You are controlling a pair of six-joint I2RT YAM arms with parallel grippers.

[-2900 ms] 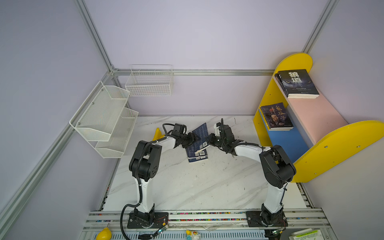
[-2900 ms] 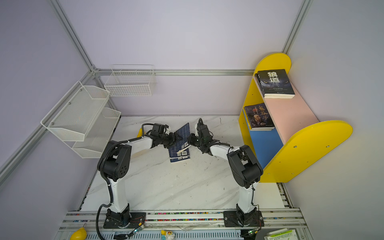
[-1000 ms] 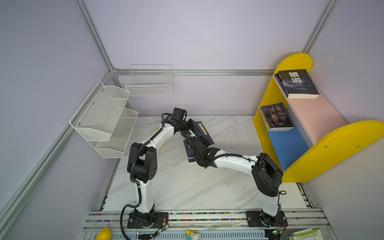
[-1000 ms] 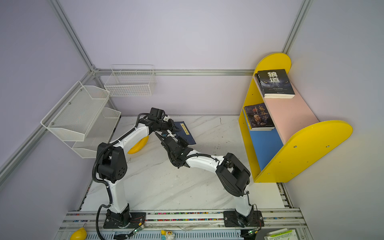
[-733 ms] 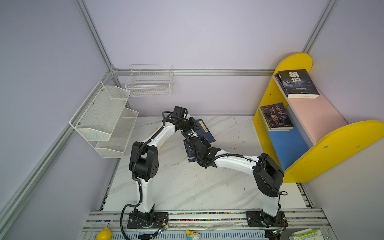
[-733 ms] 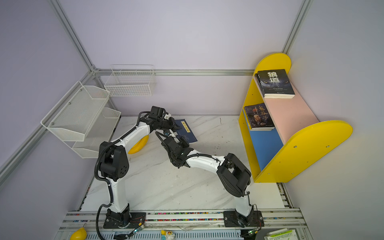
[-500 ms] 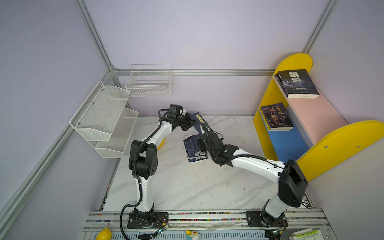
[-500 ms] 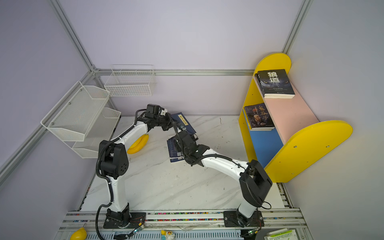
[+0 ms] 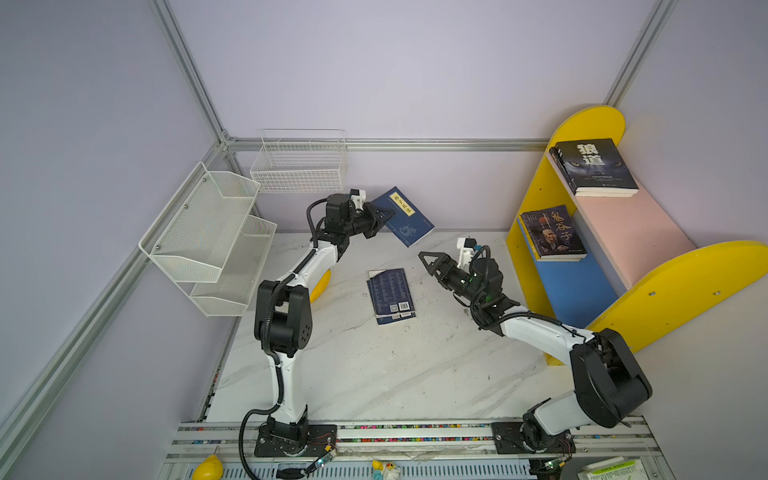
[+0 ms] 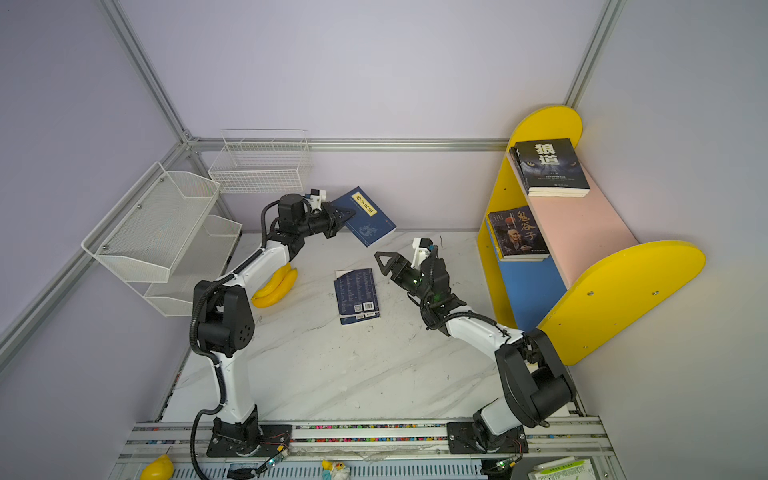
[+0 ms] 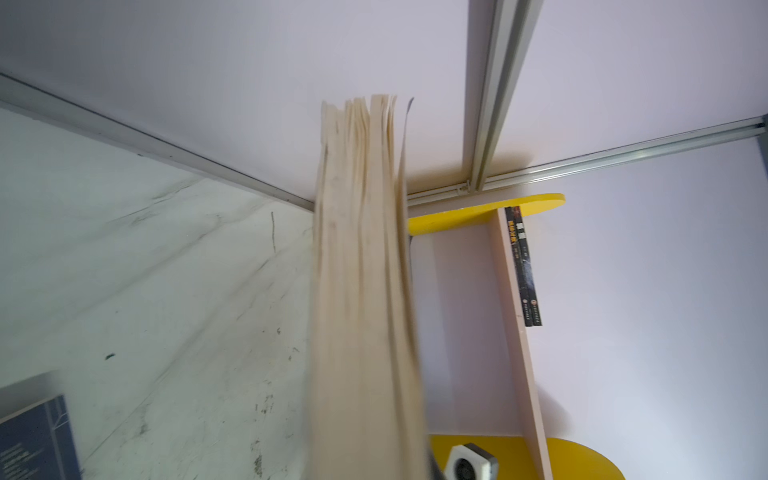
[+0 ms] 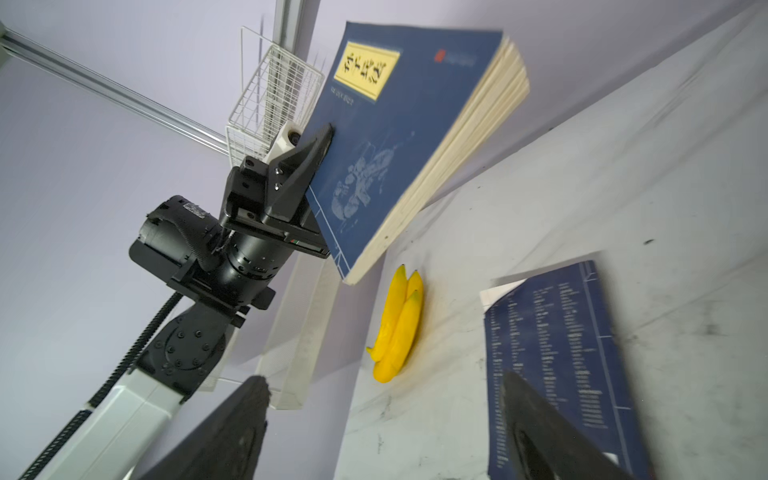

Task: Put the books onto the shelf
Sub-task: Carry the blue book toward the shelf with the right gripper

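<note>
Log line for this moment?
left gripper: shut on navy book, raised | right gripper: open, empty | two other navy books: stacked flat on table | shelf: dark books on both boards

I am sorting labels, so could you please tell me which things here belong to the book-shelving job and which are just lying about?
Job: held navy book, in the left tool; two face-down navy books on the table; shelf; black book on its pink board; dark book on its blue board.
Lying about: bananas; white mesh rack; wire basket.
</note>
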